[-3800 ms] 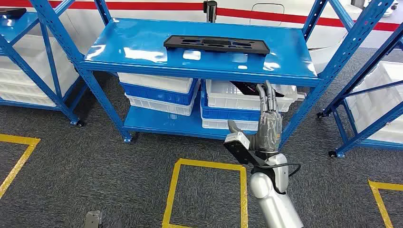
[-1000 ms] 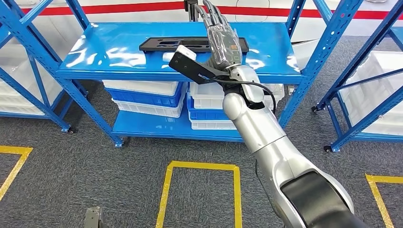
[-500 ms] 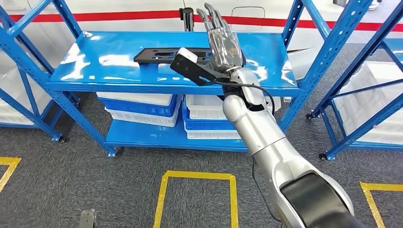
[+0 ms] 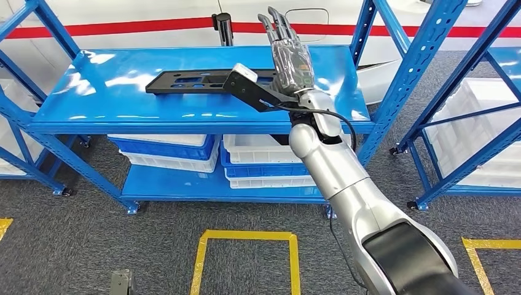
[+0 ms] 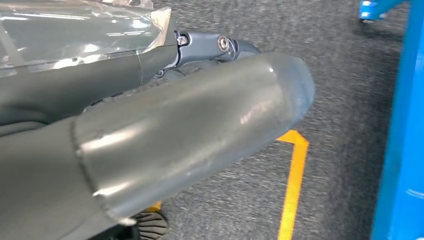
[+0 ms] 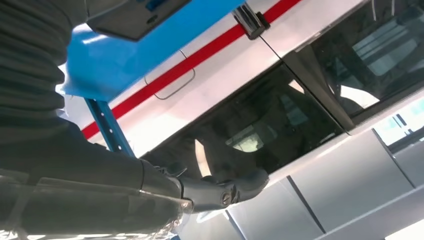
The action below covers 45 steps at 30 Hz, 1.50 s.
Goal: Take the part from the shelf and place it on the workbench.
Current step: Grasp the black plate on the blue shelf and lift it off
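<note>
Right hand [image 4: 290, 56] is raised over the top board of the blue shelf [image 4: 92, 104] in the head view, its fingers [image 4: 274, 24] straight, apart and pointing away from the robot, with nothing in them. Just to its left on that board lies the part [image 4: 184, 81], a long flat black plate with cut-outs; the hand and the wrist camera hide its near end, so I cannot tell whether the palm touches it. Below the hand, white and blue bins [image 4: 258, 157] sit on the lower board. Nearer the robot, yellow floor tape [image 4: 246, 235] frames a square on the grey carpet.

Left wrist view: the left hand [image 5: 150, 130] hangs over grey carpet and yellow tape; whether its fingers are spread or curled I cannot tell.

Right wrist view: the hand's dark fingers [image 6: 220, 190] reach out straight, holding nothing, with the shelf's blue edge and a white vehicle behind a red barrier belt beyond them.
</note>
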{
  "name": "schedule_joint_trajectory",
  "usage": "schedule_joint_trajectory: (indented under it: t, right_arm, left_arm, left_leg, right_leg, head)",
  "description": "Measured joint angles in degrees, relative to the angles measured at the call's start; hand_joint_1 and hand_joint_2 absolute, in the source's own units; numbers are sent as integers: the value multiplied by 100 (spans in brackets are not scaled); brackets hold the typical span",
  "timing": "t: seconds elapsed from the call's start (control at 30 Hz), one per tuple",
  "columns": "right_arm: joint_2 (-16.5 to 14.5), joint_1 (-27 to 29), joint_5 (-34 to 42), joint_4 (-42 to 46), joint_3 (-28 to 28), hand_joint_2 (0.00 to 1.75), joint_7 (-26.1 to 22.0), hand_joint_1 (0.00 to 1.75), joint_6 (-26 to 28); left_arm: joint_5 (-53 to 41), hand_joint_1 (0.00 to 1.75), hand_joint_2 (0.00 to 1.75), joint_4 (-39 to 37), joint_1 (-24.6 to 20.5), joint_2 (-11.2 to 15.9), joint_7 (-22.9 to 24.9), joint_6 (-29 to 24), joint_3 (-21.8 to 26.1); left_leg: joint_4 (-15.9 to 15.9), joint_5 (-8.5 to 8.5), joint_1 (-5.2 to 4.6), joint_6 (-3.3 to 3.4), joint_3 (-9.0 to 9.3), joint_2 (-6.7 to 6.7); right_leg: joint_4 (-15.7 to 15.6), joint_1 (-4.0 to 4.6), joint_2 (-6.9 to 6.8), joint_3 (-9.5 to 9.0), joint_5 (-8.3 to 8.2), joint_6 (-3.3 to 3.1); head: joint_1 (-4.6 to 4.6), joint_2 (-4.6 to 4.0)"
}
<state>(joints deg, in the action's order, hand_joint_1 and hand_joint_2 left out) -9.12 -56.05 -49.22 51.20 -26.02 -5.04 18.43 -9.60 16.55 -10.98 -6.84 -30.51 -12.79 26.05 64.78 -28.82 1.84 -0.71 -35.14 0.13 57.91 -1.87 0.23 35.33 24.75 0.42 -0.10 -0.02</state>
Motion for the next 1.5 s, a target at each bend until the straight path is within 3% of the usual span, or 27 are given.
schedule_joint_trajectory:
  t: [0.07, 0.1, 0.13, 0.17, 0.23, 0.3, 0.43, 0.5, 0.57, 0.63, 0.67, 0.73, 0.77, 0.83, 0.87, 0.93, 1.0, 1.1, 1.13, 1.17, 1.2, 1.23, 1.3, 1.33, 1.43, 1.5]
  right_arm:
    - [-7, 12, -1, -4, -2, 175, -3, 0, 0]
    - [-8, 24, -1, -8, -2, 175, -3, 0, 0]
    - [-8, 33, -1, -10, -2, 175, -3, 0, 0]
    - [-10, 36, -1, -11, -2, 175, -3, 0, 0]
    - [-20, 28, -1, -13, -2, 175, -3, 0, 0]
    - [-27, 13, 0, -14, -3, 175, -3, 0, 0]
    - [-29, 2, -1, -10, -4, 175, -3, 0, 2]
    - [-31, -14, -3, -7, -5, 175, -3, 0, 4]
    - [-24, 4, -4, -11, -6, 175, -3, 0, 5]
    - [-3, 49, 1, -19, -6, 175, -5, 0, 12]
    - [9, 60, 6, -21, -6, 175, -10, 0, 17]
    - [24, 61, 16, -26, -5, 175, -21, 0, 26]
    - [35, 59, 21, -33, -5, 175, -25, 0, 34]
    - [49, 56, 28, -49, -5, 175, -31, 0, 54]
    - [57, 54, 35, -55, -4, 175, -34, 0, 66]
    - [66, 52, 44, -51, -2, 175, -36, 0, 92]
    - [71, 50, 47, -44, -2, 175, -21, 0, 116]
    - [112, 124, 30, -8, 1, 175, 35, 0, 125]
    - [139, 170, 20, 16, 3, 175, 56, 0, 125]
    - [168, 215, 8, 46, 7, 175, 74, 0, 125]
    - [194, 250, -5, 80, 9, 175, 92, 0, 125]
    - [218, 275, -20, 117, 13, 175, 104, 0, 125]
    - [258, 294, -44, 185, 25, 175, 120, 0, 125]
    - [278, 306, -52, 215, 34, 175, 127, 0, 125]
    - [330, 365, -72, 304, 50, 175, 144, 0, 126]
    - [371, 378, -87, 355, 69, 175, 156, 0, 127]
  left_arm:
    - [2, 0, 0, -1, 6, -1, -2, 2, 1]
    - [2, 0, 0, -1, 13, -1, -2, 2, 1]
    - [3, 0, 0, -2, 19, -1, -2, 2, 1]
    - [3, 0, 0, -2, 21, -1, -2, 2, 1]
    - [3, 0, 0, -2, 20, 4, -2, 3, 3]
    - [2, 0, 0, -2, 11, 9, -3, 11, 4]
    - [58, 0, 0, -2, -1, 15, -8, 36, 7]
    - [104, 0, 0, -2, -13, 11, -13, 72, 13]
    - [161, 0, 0, -2, -22, 7, -22, 121, 23]
    - [211, 0, 0, -4, -13, -2, -33, 168, 38]
    - [223, 0, 0, -5, -7, -9, -37, 184, 48]
    - [238, 0, 0, -7, -2, -18, -42, 203, 63]
    - [240, 0, 0, -7, -4, -20, -43, 207, 69]
    - [245, 0, 0, -9, -13, -22, -46, 210, 89]
    - [246, 0, 0, -10, -18, -26, -49, 211, 99]
    - [243, 0, 0, -10, -24, -35, -52, 211, 114]
    - [217, 0, 0, -9, -38, -50, -52, 218, 117]
    - [167, 0, 0, -9, -56, -64, -7, 236, 116]
    - [157, 0, 0, -9, -57, -67, 17, 240, 116]
    - [143, 0, 0, -9, -59, -70, 40, 246, 114]
    - [130, 0, 0, -9, -65, -72, 60, 250, 111]
    - [116, 0, 0, -9, -75, -73, 75, 254, 108]
    - [103, 0, 0, -9, -114, -77, 99, 260, 102]
    - [100, 0, 0, -9, -133, -83, 107, 261, 99]
    - [98, 0, 0, -9, -167, -105, 121, 262, 92]
    - [93, 0, 0, -9, -190, -122, 127, 262, 79]
  left_leg:
    - [695, -258, 1, -40, -516, -2]
    - [864, -344, 0, -39, -706, -1]
    - [847, -317, -4, -20, -802, -2]
    - [631, -149, -15, 20, -793, -2]
    - [-113, 408, -65, 151, -582, -10]
    - [-617, 716, -132, 274, -390, -18]
    - [-906, 721, -190, 409, -118, -5]
    - [-993, 704, -166, 440, 27, -1]
    - [-1002, 626, -171, 437, 102, -11]
    - [-999, 533, -172, 412, 191, -33]
    - [-994, 483, -171, 394, 246, -44]
    - [-975, 372, -170, 349, 361, -58]
    - [-956, 314, -176, 319, 404, -64]
    - [-919, 226, -187, 249, 430, -63]
    - [-902, 202, -188, 219, 437, -61]
    - [-800, 169, -174, 169, 414, -51]
    - [-353, 64, -149, 110, 178, -39]
    - [665, -286, -95, 12, -518, -31]
    - [783, -296, -82, -4, -668, -29]
    - [695, -176, -72, -8, -712, -28]
    - [396, 70, -66, 3, -640, -27]
    - [-33, 377, -64, 26, -497, -25]
    - [-713, 696, -90, 88, -237, -22]
    - [-858, 721, -110, 121, -172, -24]
    - [-904, 684, -131, 198, -92, -30]
    - [-940, 676, -117, 261, -30, -28]
  right_leg:
    - [0, 30, 26, -87, 90, -68]
    - [0, 50, 42, -140, 139, -81]
    - [0, 69, 58, -202, 189, -85]
    - [-2, 89, 70, -277, 243, -87]
    - [-15, 119, 85, -440, 353, -85]
    - [-73, 123, 97, -553, 433, -50]
    - [13, 160, 72, -602, 418, 80]
    - [525, 168, 53, -293, 463, 94]
    - [1219, 158, 47, 195, 657, 86]
    - [1462, 149, 45, 531, 789, 110]
    - [1291, 141, 43, 557, 689, 160]
    - [524, 120, 18, 385, 182, 289]
    - [170, 121, -2, 292, -31, 289]
    - [-147, 138, -27, 182, -250, 165]
    - [-149, 146, -25, 162, -230, 70]
    - [-165, 107, -13, 78, -233, -18]
    - [-188, 66, -6, -27, -189, -87]
    - [-192, 71, 10, -125, -96, -148]
    - [-191, 73, 19, -161, -63, -144]
    - [-191, 74, 29, -207, -27, -135]
    - [-192, 74, 40, -260, 10, -120]
    - [-196, 74, 48, -312, 47, -103]
    - [-207, 87, 61, -369, 103, -56]
    - [-211, 96, 64, -369, 124, -28]
    - [-193, 117, 61, -353, 193, 71]
    - [144, 126, 45, -185, 347, 81]
  head:
    - [-14, 0]
    - [-16, 0]
    - [-16, 0]
    - [-16, 0]
    - [-11, 0]
    - [-5, 0]
    - [-23, 0]
    - [-19, 0]
    - [-14, 0]
    - [-10, 0]
    - [-9, 0]
    - [-7, 0]
    - [-10, 0]
    - [-17, 0]
    - [-21, 1]
    - [-23, 1]
    - [-46, 0]
    - [-66, 0]
    - [-67, 0]
    - [-68, 0]
    - [-68, 0]
    - [-68, 0]
    - [-64, 0]
    - [-64, 0]
    - [-70, 0]
    - [-63, 0]
